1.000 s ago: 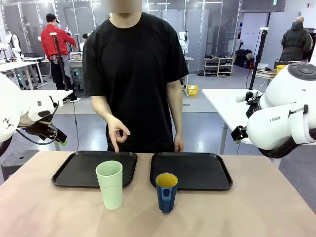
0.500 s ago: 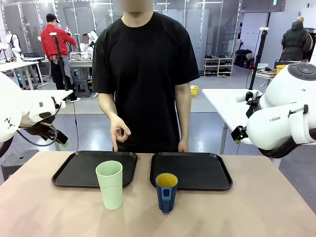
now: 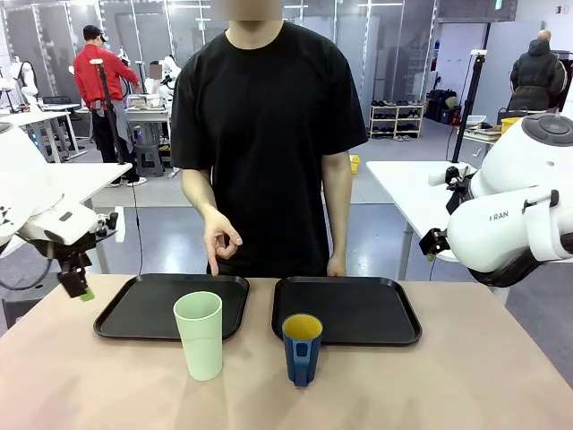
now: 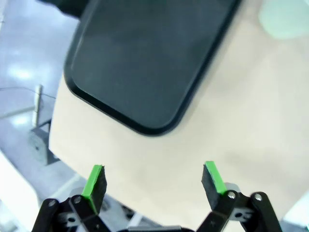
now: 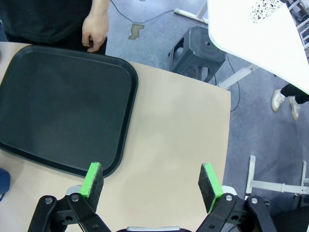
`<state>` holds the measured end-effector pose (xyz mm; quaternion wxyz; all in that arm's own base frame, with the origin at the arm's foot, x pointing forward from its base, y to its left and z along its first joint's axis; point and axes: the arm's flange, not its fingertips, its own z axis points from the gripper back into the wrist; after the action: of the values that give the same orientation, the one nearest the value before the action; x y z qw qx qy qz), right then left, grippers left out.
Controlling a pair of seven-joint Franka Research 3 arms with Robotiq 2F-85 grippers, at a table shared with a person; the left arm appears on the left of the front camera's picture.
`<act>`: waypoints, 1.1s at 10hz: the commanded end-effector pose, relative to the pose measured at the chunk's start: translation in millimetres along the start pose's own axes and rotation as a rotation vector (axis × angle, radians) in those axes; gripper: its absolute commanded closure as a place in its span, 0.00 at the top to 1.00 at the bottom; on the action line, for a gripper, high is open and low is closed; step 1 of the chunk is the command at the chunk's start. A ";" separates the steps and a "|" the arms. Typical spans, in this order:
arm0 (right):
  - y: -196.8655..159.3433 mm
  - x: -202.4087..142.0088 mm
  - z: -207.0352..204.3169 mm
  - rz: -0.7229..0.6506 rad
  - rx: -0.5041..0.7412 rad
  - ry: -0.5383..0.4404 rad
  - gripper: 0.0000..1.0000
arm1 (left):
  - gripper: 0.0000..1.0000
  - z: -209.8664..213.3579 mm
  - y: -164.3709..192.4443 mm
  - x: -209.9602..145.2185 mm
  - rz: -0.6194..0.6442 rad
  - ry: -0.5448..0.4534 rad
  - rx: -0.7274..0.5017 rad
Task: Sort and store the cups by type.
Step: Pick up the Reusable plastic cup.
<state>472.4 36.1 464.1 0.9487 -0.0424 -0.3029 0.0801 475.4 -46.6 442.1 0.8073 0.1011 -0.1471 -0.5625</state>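
We see mint tumbler (image 3: 199,334) and blue mug (image 3: 302,348) standing upright on the table (image 3: 466,385), mug handle facing the robot, left pincer (image 4: 153,169) and right pincer (image 5: 151,168) both spread, empty, aimed down over opposite table ends.

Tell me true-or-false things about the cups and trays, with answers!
The tall pale mint-green tumbler stands on the beige table, in front of the left black tray. True.
The dark blue handled mug with a yellow inside sits in the right black tray. False: it stands on the table in front of it.
The left arm's fingers grip the tumbler. False: they are open and empty, away from it.
The person's hand points down toward that left tray. True.
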 end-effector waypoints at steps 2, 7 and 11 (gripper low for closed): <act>-0.2 1.1 -1.1 0.008 -0.004 0.000 1.00 | 1.00 0.0 0.0 0.0 0.000 0.000 0.000; -0.2 1.1 -1.1 0.008 -0.004 0.000 1.00 | 1.00 0.0 -2.9 -2.7 -0.024 0.010 0.001; -0.2 1.1 -1.1 0.008 -0.004 0.000 1.00 | 1.00 -21.1 -16.6 -28.8 -0.274 -0.319 -0.139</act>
<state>472.4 36.1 464.1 0.9487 -0.0424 -0.3028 0.0802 462.8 -46.0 424.6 0.7266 0.0345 -0.1968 -0.6574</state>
